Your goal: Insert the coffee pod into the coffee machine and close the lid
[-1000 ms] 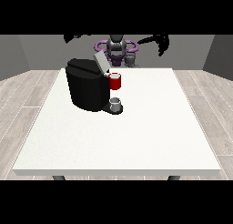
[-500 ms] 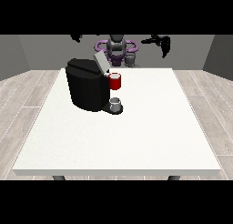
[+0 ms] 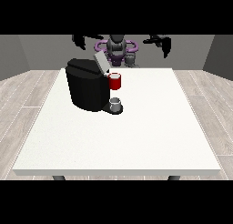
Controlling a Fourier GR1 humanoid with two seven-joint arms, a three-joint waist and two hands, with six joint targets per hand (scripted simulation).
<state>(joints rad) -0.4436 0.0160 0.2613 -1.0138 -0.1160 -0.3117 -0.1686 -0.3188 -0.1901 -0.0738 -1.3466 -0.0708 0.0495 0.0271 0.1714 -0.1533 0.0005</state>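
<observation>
Saw a black boxy coffee machine on the large white worktop, grey lid tilted up. Noted a small grey thing at the far edge. Could not tell finger spread on the black hand at the view's left or the black hand at the view's right, both held high.

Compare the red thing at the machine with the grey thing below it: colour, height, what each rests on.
The red thing is bright red and hangs high at the coffee machine, just under its raised lid; the grey thing is dull grey and sits low on the machine's base. The red thing looks somewhat larger than the grey thing. Both are small, round and cup-like, one above the other on the machine's front.
</observation>
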